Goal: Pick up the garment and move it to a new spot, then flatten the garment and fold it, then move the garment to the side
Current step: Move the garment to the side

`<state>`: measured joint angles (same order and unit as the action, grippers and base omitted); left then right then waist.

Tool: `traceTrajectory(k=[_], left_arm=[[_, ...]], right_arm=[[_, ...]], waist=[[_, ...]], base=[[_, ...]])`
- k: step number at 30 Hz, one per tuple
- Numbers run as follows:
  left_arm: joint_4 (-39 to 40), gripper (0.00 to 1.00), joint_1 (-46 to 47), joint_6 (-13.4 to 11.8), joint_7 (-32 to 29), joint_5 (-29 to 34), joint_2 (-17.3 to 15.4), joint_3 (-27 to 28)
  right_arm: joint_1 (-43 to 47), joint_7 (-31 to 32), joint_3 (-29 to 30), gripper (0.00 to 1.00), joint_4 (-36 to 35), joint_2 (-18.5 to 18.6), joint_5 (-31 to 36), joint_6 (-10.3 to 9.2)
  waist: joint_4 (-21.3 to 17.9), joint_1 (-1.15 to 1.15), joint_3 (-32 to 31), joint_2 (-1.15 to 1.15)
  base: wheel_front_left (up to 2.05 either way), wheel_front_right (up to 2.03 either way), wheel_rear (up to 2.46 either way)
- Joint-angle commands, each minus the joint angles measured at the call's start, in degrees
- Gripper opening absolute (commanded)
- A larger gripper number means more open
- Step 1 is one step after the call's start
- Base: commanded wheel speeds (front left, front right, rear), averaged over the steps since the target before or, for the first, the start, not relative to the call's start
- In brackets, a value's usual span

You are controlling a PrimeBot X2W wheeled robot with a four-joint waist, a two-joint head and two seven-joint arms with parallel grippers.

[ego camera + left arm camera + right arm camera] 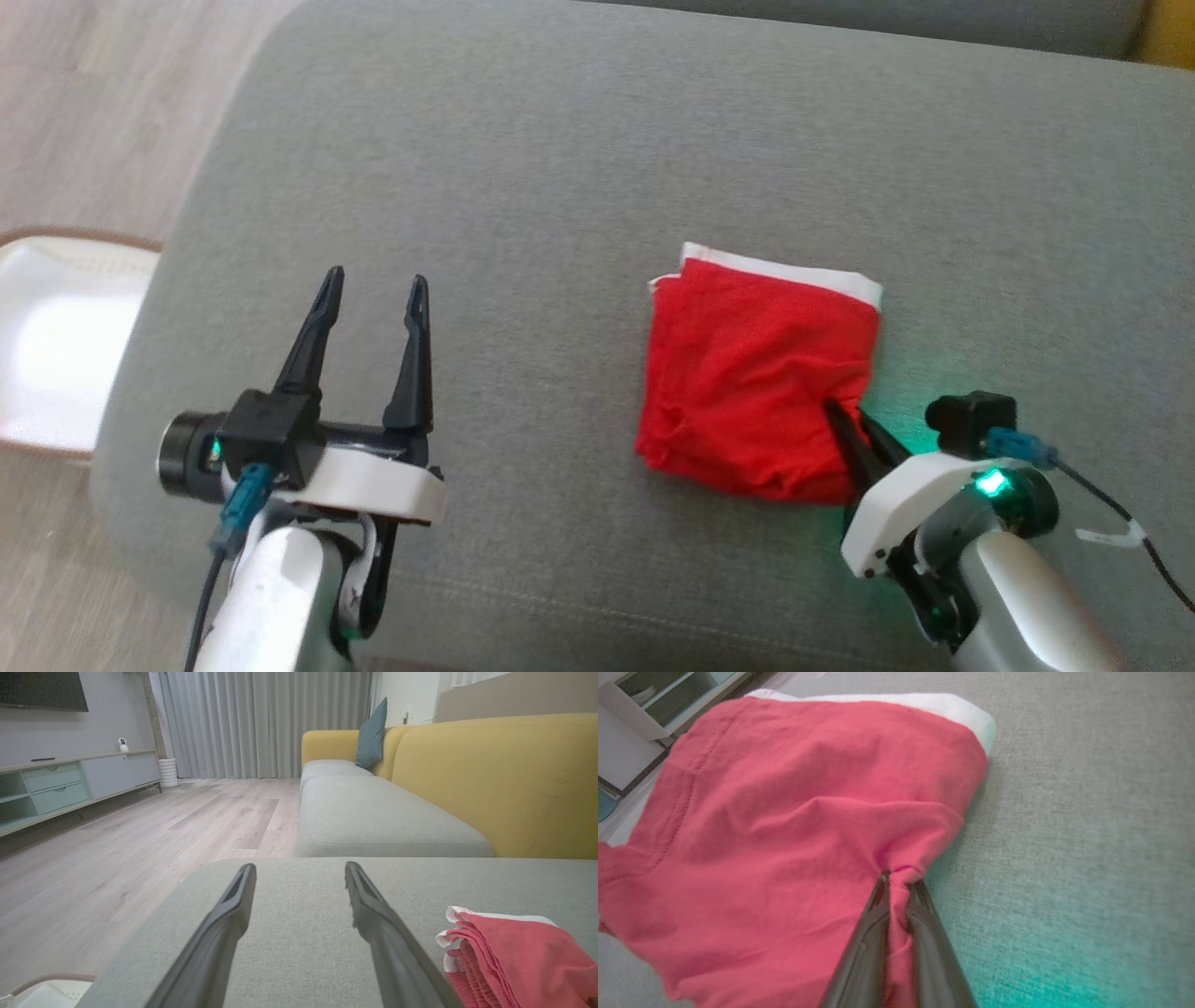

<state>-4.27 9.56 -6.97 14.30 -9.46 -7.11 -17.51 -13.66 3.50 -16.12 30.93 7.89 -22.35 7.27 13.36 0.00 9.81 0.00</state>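
Observation:
The garment (752, 383) is red with a white band along its far edge, folded into a rough square on the grey cushion (560, 168). My right gripper (845, 417) is shut on the garment's near right edge; in the right wrist view red cloth (794, 826) is pinched between the fingers (868, 938) of the right gripper (899, 877). My left gripper (373, 289) stands open well to the left of the garment, nothing between its fingers. In the left wrist view the garment (514, 956) lies at the lower right, beside the left gripper (299, 870).
A white basket (56, 345) sits on the wooden floor (75, 112) left of the cushion. Beyond the cushion are a yellow sofa back (504, 779), a teal pillow (372, 735) and a low cabinet (70, 784) by the wall.

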Motion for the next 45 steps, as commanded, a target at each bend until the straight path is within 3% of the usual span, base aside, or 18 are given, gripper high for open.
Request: traceTrajectory(k=[1,7,13,18,24,29,33,39,45], left_arm=[[2.04,1.00,1.15,0.28,0.69,1.02,-0.64,2.72],[2.51,1.00,0.08,0.54,0.69,1.35,-1.14,3.92],[3.08,1.00,0.28,1.14,0.70,1.78,-1.58,3.92],[3.00,1.00,2.47,1.81,0.70,2.46,-2.11,3.28],[2.89,1.00,6.14,2.56,0.09,3.34,-2.79,2.36],[3.32,1.00,8.69,3.02,-0.82,4.15,-3.46,1.63],[3.61,1.00,10.24,3.24,-1.42,4.57,-3.95,1.28],[4.07,1.00,12.77,3.87,-2.22,5.32,-4.33,0.12],[4.40,1.00,15.59,4.63,-3.05,6.02,-4.46,-1.19]], right_arm=[[-0.07,-0.30,-2.30,0.00,-2.00,0.53,0.23,0.22],[1.49,-0.25,-4.14,0.00,-6.06,3.88,1.60,0.22],[0.41,1.17,-5.77,0.00,-9.11,9.82,2.25,0.22],[-4.10,2.00,-8.10,0.00,-9.96,15.32,2.18,0.22],[-12.38,0.31,-10.49,0.00,-8.11,21.59,2.14,0.22],[-19.05,-1.71,-8.77,0.00,-5.69,27.50,3.01,0.22],[-23.22,-2.67,-5.10,0.00,-3.42,30.12,3.83,0.22],[-27.15,-4.49,-0.37,0.00,1.95,30.34,3.57,0.22],[-29.84,-6.35,2.72,0.00,8.39,27.97,2.97,0.22]], waist=[[-1.62,0.00,-0.31,0.00],[-8.77,0.00,-0.31,0.00],[-18.06,0.00,1.21,0.00],[-24.30,0.00,4.13,0.00],[-28.54,0.00,8.54,0.00],[-30.60,0.00,12.15,0.00],[-31.95,0.00,14.57,0.00],[-32.60,0.00,18.12,0.00],[-32.05,0.00,22.12,0.00]], base=[[0.00,0.00,0.00],[0.00,0.00,0.00],[0.00,0.00,0.00],[0.00,0.00,0.00],[0.00,0.00,0.00],[0.00,0.00,0.00],[0.00,0.00,0.00],[0.00,0.00,0.00],[0.00,0.00,0.00]])
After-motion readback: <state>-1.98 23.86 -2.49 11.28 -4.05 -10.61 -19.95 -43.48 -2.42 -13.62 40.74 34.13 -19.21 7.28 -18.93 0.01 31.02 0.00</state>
